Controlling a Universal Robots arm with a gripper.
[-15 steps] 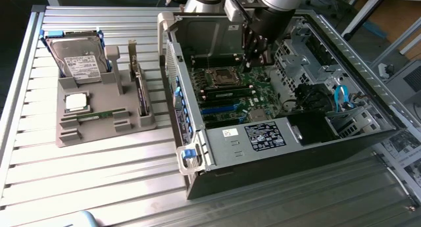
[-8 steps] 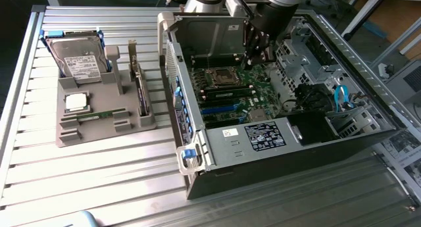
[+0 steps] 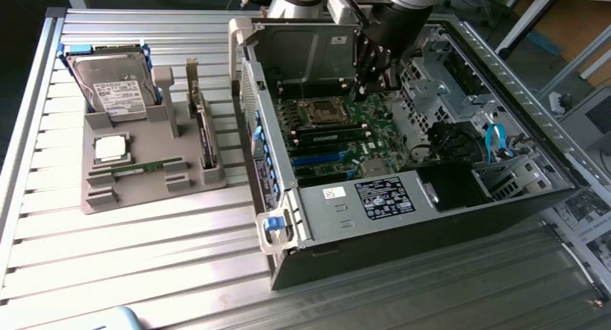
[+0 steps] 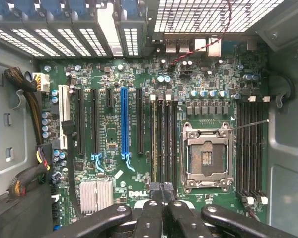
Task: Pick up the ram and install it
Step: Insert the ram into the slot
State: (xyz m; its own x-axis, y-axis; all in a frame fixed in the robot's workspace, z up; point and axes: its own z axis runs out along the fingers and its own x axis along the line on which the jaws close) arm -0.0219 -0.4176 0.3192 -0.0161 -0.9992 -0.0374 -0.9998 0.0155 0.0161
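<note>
**Gripper over the motherboard, RAM in the tray**

I see the open computer case (image 3: 401,172) on the slatted table (image 3: 143,258), my gripper (image 4: 162,191) inside it above the motherboard (image 4: 139,134), fingers pressed together around nothing. The ram (image 3: 145,168) lies flat in the grey holder tray (image 3: 134,190), well apart toward the exterior view's left, below the CPU chip (image 3: 111,148).

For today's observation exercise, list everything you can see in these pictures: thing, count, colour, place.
Computer case: one, black, open, on the table.
Motherboard: one, green, inside the case.
CPU socket: one, silver, empty, on the motherboard.
Holder tray: one, grey, exterior view's left of the case.
Hard drive: one, silver, propped in the tray.
CPU chip: one, silver, on the tray.
Ram: one, green, lying in the tray.
Gripper: one, black, shut, inside the case over the motherboard.
</note>
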